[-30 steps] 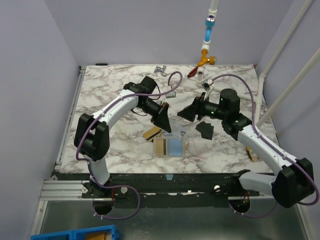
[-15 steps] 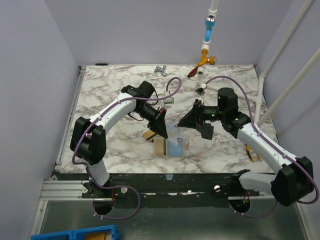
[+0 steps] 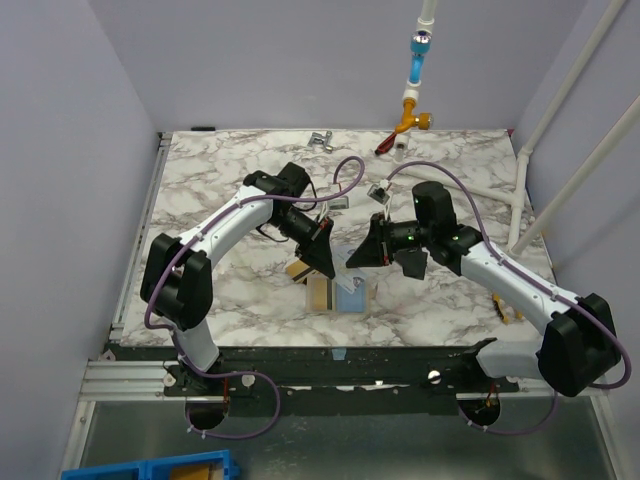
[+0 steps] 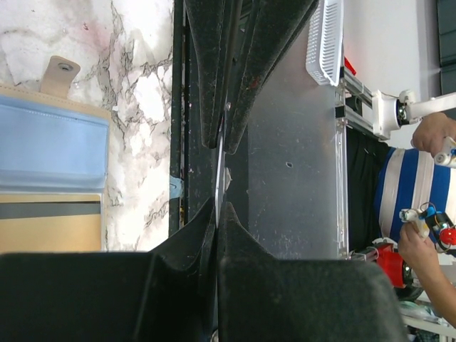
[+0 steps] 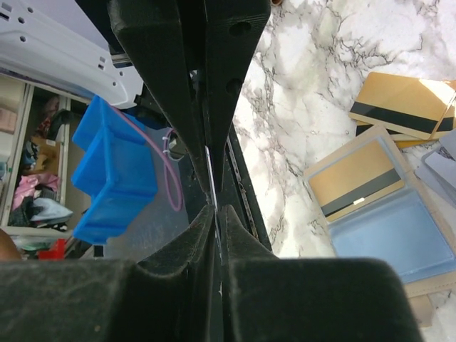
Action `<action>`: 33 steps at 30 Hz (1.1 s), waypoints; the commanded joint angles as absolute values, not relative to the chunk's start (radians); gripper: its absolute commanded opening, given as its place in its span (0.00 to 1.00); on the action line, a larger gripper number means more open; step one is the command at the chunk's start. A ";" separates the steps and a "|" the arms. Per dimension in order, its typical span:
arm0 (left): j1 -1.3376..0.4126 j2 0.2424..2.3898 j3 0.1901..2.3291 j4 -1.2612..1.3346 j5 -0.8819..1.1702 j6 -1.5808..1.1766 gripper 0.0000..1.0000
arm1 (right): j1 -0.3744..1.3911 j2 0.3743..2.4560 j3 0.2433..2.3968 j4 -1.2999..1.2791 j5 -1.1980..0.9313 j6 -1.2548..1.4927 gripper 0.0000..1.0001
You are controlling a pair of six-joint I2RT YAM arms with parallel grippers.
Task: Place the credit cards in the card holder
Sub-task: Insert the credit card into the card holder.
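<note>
Surface looked marble-patterned, smooth, faintly glossy. Card holder was tan, leather-like, with a soft matt blue pocket. Gold credit card was smooth plastic with a dark matt stripe. Pale credit card was thin and smooth. Left tool and right tool were matt black, grainy plastic.

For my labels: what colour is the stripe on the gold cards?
Dark, almost black stripe; clearest in right wrist view.

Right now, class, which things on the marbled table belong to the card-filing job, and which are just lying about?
Job: open tan leather-like card holder with blue pocket; gold-tan plastic cards with dark stripes; pale thin card pinched edge-on.
Lying about: silver metal clip; small red tool; flat black piece.
</note>
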State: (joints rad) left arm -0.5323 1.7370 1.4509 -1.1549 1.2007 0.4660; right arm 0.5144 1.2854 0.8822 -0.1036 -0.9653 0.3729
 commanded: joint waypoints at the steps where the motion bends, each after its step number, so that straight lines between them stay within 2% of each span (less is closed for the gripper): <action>1: -0.537 1.741 1.488 -1.176 1.189 0.498 0.00 | 0.522 1.278 0.870 -0.092 -1.009 0.384 0.09; 3: -0.537 1.745 1.494 -1.176 1.182 0.496 0.00 | 0.523 1.275 0.863 -0.082 -1.010 0.397 0.01; 12: -0.536 1.761 1.537 -1.158 1.159 0.459 0.00 | 0.549 1.263 0.809 -0.020 -1.029 0.458 0.04; 18: -0.537 1.765 1.531 -1.150 1.151 0.451 0.00 | 0.560 1.257 0.792 -0.020 -0.992 0.468 0.01; 24: -0.533 1.712 1.456 -1.031 1.049 0.367 0.31 | 0.559 1.267 0.745 -0.108 -0.720 0.513 0.01; 28: -0.534 1.706 1.375 -0.940 0.902 0.305 0.32 | 0.560 1.319 0.673 -0.169 -0.510 0.587 0.01; 33: -0.534 1.724 1.271 -0.844 0.687 0.250 0.30 | 0.560 1.291 0.569 -0.184 -0.360 0.658 0.01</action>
